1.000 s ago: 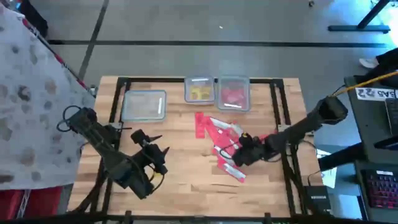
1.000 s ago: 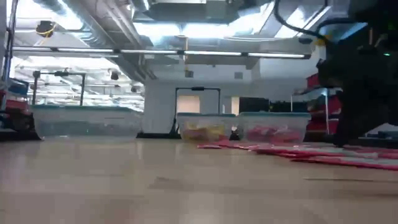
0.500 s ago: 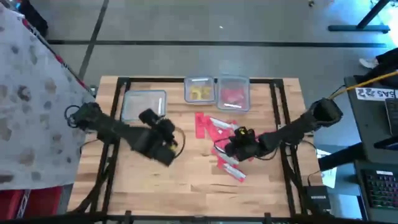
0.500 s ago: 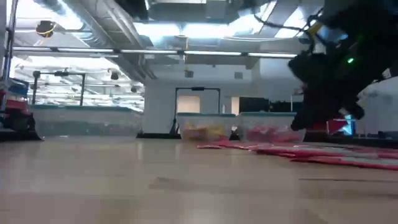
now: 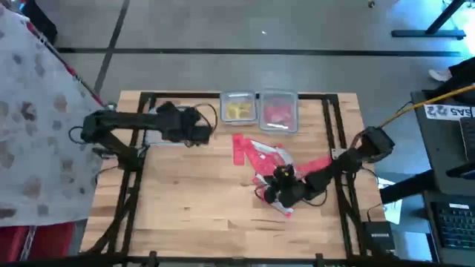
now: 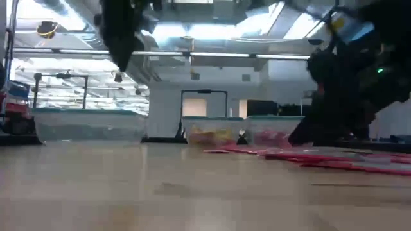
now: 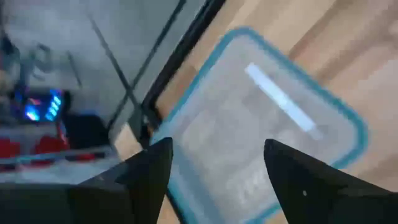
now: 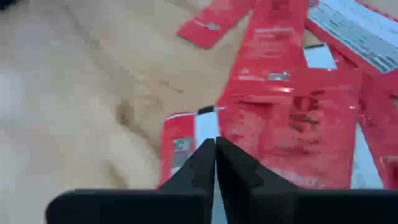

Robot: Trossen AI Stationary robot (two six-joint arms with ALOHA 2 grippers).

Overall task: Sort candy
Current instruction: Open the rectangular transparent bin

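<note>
High view: the left tool (image 5: pixel 202 127) hangs over the empty clear tub (image 5: pixel 172 124) at the surface's (image 5: pixel 193 200) far left, its fingers (image 7: pixel 147 171) spread wide with nothing between them; the right tool (image 5: pixel 273 194) sits low at the near end of the red candy packets (image 5: pixel 256 154), fingers pressed together, tips seemingly just over one packet (image 8: pixel 186 140), though contact is unclear; two smaller tubs at the far edge hold yellow pieces (image 5: pixel 237 110) and pink sweets (image 5: pixel 277 114).
</note>
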